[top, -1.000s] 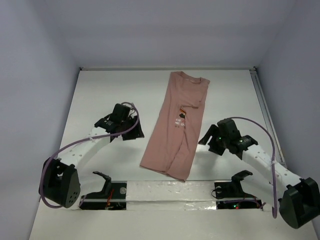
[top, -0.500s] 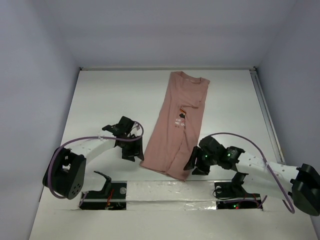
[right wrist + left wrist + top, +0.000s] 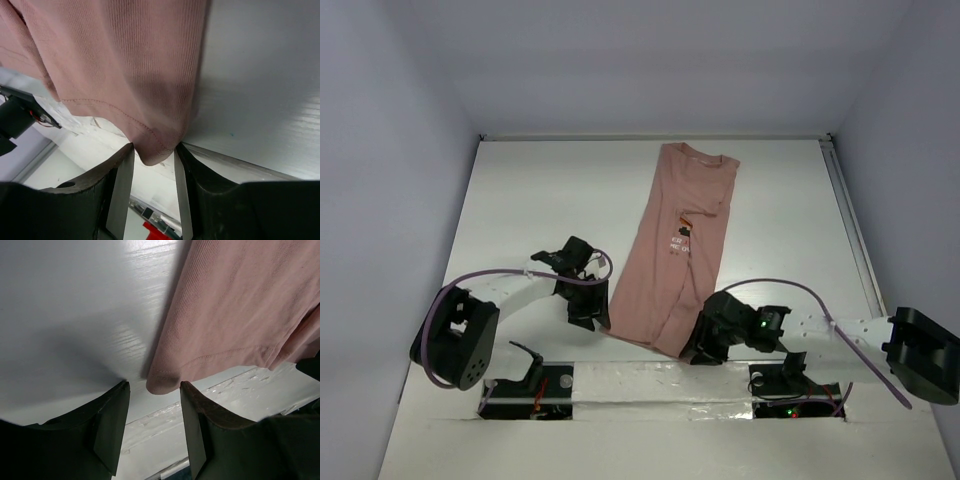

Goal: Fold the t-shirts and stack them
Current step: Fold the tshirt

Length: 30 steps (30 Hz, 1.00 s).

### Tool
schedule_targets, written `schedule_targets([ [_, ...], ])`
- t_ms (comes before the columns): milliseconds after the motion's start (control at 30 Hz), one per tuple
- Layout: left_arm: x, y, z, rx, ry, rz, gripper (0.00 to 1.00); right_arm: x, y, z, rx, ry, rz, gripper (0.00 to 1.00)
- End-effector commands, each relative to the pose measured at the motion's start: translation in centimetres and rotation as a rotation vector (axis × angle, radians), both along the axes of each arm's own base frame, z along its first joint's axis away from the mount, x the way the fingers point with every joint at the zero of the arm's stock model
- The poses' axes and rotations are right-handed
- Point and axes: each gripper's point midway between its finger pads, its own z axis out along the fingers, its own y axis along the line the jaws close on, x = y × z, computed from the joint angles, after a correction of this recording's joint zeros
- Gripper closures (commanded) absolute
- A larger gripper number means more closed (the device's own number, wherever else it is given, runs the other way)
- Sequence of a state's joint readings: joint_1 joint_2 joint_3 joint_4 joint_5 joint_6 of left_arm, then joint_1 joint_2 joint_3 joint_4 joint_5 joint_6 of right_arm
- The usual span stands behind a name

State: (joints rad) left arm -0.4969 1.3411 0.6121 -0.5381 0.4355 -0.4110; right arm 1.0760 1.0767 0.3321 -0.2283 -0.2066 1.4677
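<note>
The salmon-pink t-shirt (image 3: pixel 675 250) lay on the counter (image 3: pixel 540 190) as a long narrow strip. Its collar pointed toward the far edge and its hem was close to the near edge, a little right of centre. My left claw (image 3: pixel 152 385) was down at the hem's left corner, fingers spread, the corner sitting between them. My right claw (image 3: pixel 154 147) was at the hem's right corner, fingers likewise apart, the cloth's tip in the gap.

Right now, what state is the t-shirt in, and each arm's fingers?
T-shirt: folded lengthwise into a long strip, lying flat, collar at the far end.
Left fingers: open, near-left hem corner between them.
Right fingers: open, near-right hem corner between them.
</note>
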Motion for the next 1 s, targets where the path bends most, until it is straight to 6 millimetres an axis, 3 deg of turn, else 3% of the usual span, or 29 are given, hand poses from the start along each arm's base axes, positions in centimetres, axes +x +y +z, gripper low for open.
schedule_targets([
  [0, -0.5, -0.2, 0.1, -0.011, 0.002, -0.032, 0.58, 0.5, -0.2, -0.8, -0.045, -0.026, -0.065, 0.57],
  [233, -0.6, -0.5, 0.0, -0.021, 0.003, -0.038, 0.58, 0.5, -0.9, -1.2, -0.044, -0.020, -0.117, 0.51],
  [400, -0.2, -0.9, -0.1, -0.033, 0.003, -0.032, 0.58, 0.3, -1.2, -1.2, -0.063, -0.013, -0.128, 0.66],
  [600, -0.9, -1.2, -0.4, -0.042, 0.020, -0.046, 0.63, 0.1, -1.8, -1.3, -0.075, -0.015, -0.155, 0.60],
  [633, -0.8, -1.4, -0.4, -0.047, 0.020, -0.044, 0.63, 0.1, -1.8, -1.4, -0.076, -0.013, -0.158, 0.62],
  [767, -1.3, -1.9, -0.5, -0.058, 0.030, -0.057, 0.72, 0.2, -1.3, -1.2, -0.074, -0.025, -0.142, 0.93],
  [800, -1.3, -1.8, -0.5, -0.057, 0.033, -0.057, 0.81, 0.2, -1.2, -1.3, -0.081, -0.030, -0.126, 0.98],
  [867, -1.6, -1.8, -0.3, -0.055, 0.034, -0.071, 0.97, 0.1, -0.3, -0.7, -0.068, -0.042, -0.093, 1.00],
  [933, -2.1, -1.5, 0.6, -0.050, 0.039, -0.081, 1.00, -0.3, 0.1, -0.1, -0.088, -0.064, -0.038, 1.00],
  [967, -2.0, -1.4, 1.2, -0.048, 0.029, -0.082, 1.00, -0.2, 0.3, 1.4, -0.113, -0.077, -0.030, 1.00],
])
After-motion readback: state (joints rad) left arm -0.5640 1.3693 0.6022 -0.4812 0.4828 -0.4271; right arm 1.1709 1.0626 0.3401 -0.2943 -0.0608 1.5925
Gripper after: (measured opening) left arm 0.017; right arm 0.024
